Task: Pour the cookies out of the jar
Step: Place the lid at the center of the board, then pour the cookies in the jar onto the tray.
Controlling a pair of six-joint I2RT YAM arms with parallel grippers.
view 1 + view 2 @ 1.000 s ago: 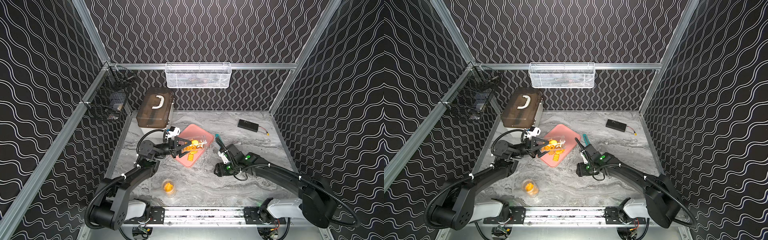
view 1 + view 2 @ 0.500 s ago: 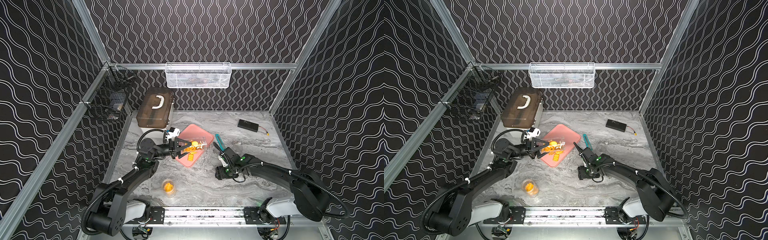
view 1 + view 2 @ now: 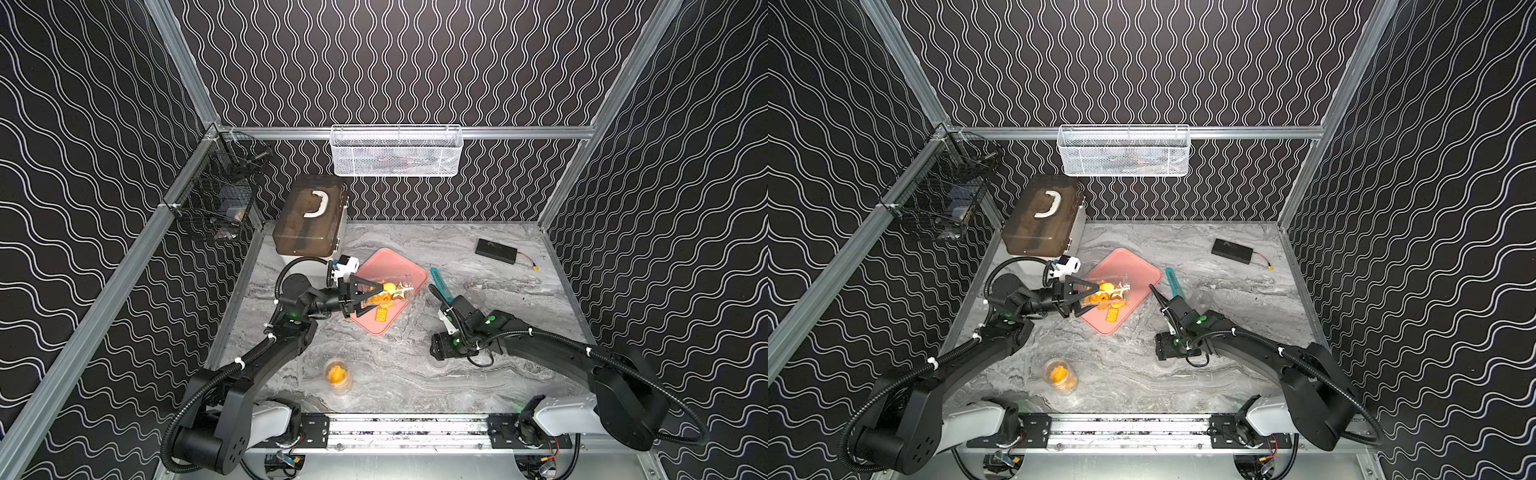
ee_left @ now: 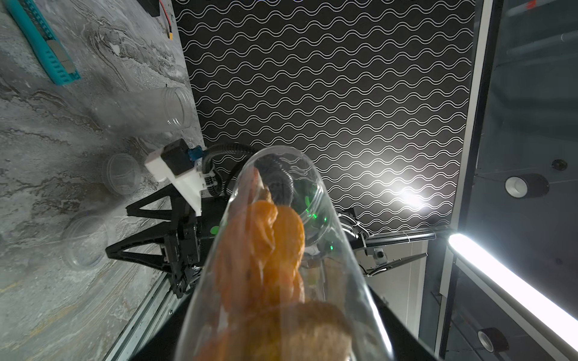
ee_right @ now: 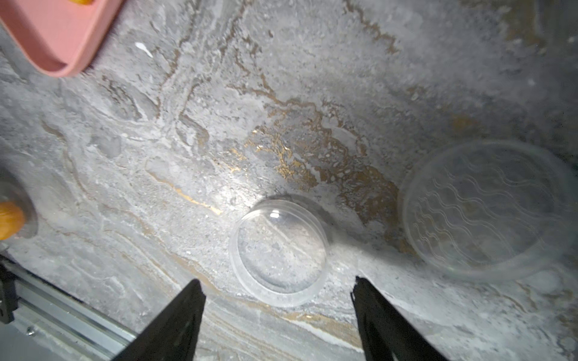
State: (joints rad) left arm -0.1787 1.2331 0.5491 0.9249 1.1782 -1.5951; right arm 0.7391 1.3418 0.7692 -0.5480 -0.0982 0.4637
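Showing the pouring step under way, by the look of it. Finds the left pincer (image 3: 374, 297) closed tight around the base end of the jar (image 3: 402, 286), a clear one tipped about level, its open mouth pointing away from the pincer, out beyond the fingertips. Places the cookies (image 3: 388, 288), orange-yellow and crowded, inside the jar just ahead of the pincer's tips, most not yet out. Spots one rectangular biscuit (image 3: 380, 314) already down on the pink tray (image 3: 386, 262), below those tips. Confirms from the left wrist view orange rounds and a brown piece packed along the clear wall, short of the rim.

Finds the right pincer (image 5: 276, 280) well apart from the left one, low over the marble table (image 5: 219, 109), jaws spread wide and holding nothing. Notes a small clear lid (image 5: 278, 247) lying flat just ahead of its tips, and a larger clear disc (image 5: 488, 206), perhaps another lid, off to one side.

Calls next, most likely, for dropping the jar's mouth lower than the left pincer's wrist, perhaps with a gentle shake, mouth held above the tray so nothing skips onto the table. Risks a jam at the mouth, given such tight packing.
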